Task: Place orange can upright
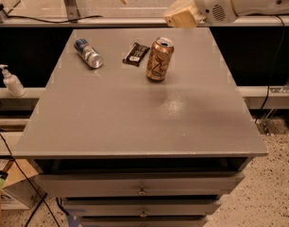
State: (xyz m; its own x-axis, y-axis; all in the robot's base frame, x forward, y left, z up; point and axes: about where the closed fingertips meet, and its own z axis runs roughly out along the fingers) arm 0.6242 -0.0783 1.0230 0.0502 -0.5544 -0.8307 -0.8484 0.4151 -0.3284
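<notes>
Grey table (135,122) with a flat matte top above drawers. Upright toward the far middle, the orange can (159,59), open end up. Just beside it on the left, a dark snack bar wrapper (136,54), lying flat. Farther left, a blue-and-silver can (88,53) on its side. Over the far right edge, the pincer (180,14), touching nothing.

The orange can (160,59) is rocking orange-brown with cream swirls and silver ends. The bench (135,122) is looking plain grey, the slim can (88,53) blue-and-silver, the packet (136,54) black. The tan claw (180,14) is hanging over the bench's far right edge.
</notes>
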